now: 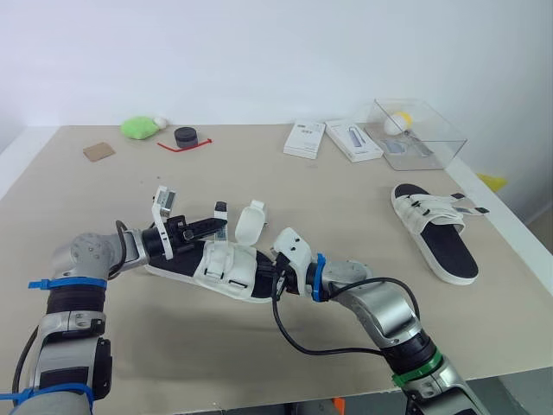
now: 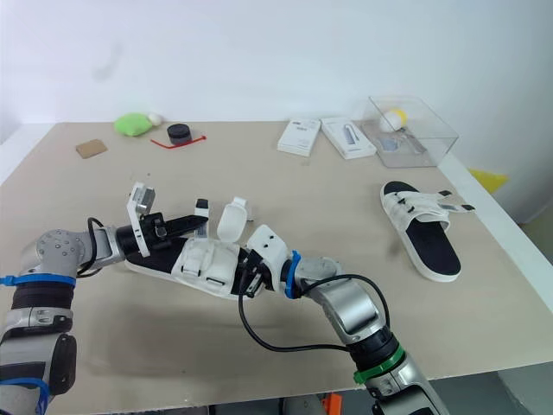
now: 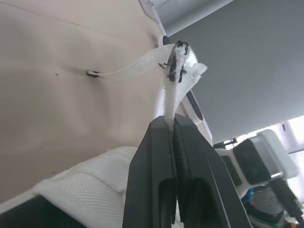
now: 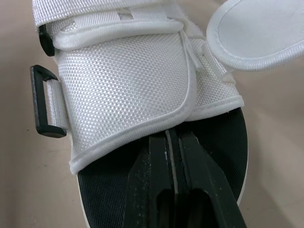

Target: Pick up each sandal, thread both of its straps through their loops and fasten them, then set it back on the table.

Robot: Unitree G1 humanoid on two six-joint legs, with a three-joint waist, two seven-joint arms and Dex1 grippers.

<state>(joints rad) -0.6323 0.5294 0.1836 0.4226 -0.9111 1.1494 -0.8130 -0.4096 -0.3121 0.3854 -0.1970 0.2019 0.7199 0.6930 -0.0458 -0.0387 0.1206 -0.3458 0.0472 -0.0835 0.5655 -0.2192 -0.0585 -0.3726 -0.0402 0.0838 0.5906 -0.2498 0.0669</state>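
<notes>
Your left gripper (image 1: 212, 227) is clamped on a strap (image 3: 173, 95). Your right gripper (image 1: 271, 276) rests shut on the sandal's insole at its opposite end, near the front middle of the table (image 1: 104, 199). The other strap (image 1: 250, 221) stands loose, so fastening isn't finished. The second sandal (image 1: 435, 232) lies far right and looks undone. The near sandal's long axis runs left-right; I can't tell the toe end.

**Head stereo pair:** we look forward and down from above the arms, at middle range, over the whole table (image 1: 346, 207) as far as the wall (image 1: 259, 52). Both eyes share one scene, slightly offset.

**Left wrist:** we sit close behind the left gripper (image 3: 172, 122), facing along its fingers at a strap (image 3: 176, 80).

**Right wrist:** we sit close behind the right gripper (image 4: 172, 135), facing the near sandal (image 4: 128, 80), which the head pair also takes in.
</notes>
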